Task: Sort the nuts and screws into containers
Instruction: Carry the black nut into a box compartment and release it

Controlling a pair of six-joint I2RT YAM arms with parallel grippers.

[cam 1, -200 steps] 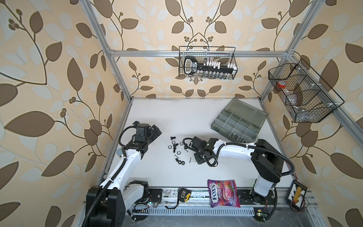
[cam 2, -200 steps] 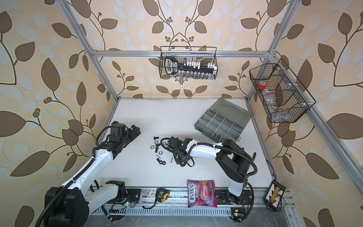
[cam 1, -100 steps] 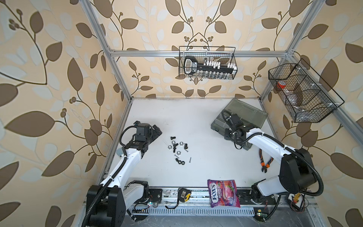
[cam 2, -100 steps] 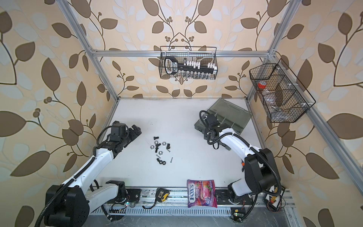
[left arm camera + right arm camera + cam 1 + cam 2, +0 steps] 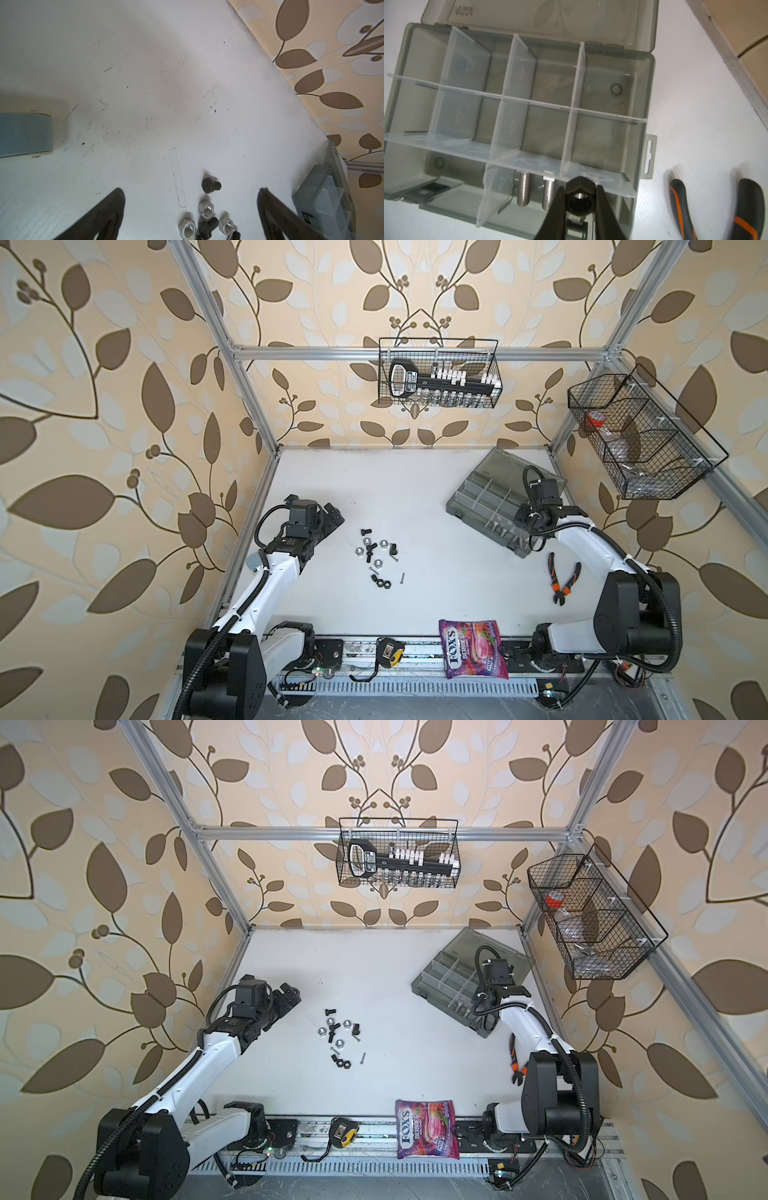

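Loose screws and nuts (image 5: 376, 551) (image 5: 338, 1038) lie in a small pile at the table's middle left, silver and black mixed. My left gripper (image 5: 332, 516) (image 5: 191, 192) hovers just left of the pile, open and holding nothing; a black screw (image 5: 211, 185) and silver nuts (image 5: 206, 208) lie between its fingers' line of sight. My right gripper (image 5: 524, 522) (image 5: 579, 187) is shut on a black nut (image 5: 579, 195) above the near right corner of the containers, an open grey organizer box (image 5: 478, 497) (image 5: 650, 87). Two silver screws (image 5: 523, 189) rest in the neighbouring compartment.
Orange-handled pliers (image 5: 563, 578) (image 5: 716, 207) lie right of the box, beside my right arm. A candy bag (image 5: 473, 649) and a tape measure (image 5: 388, 657) sit at the front edge. Wire baskets (image 5: 438, 373) (image 5: 640, 439) hang on the back and right walls.
My right arm swung from the pile across to the organizer box, then on toward its near right corner, its jaws still shut. The left arm has hardly moved.
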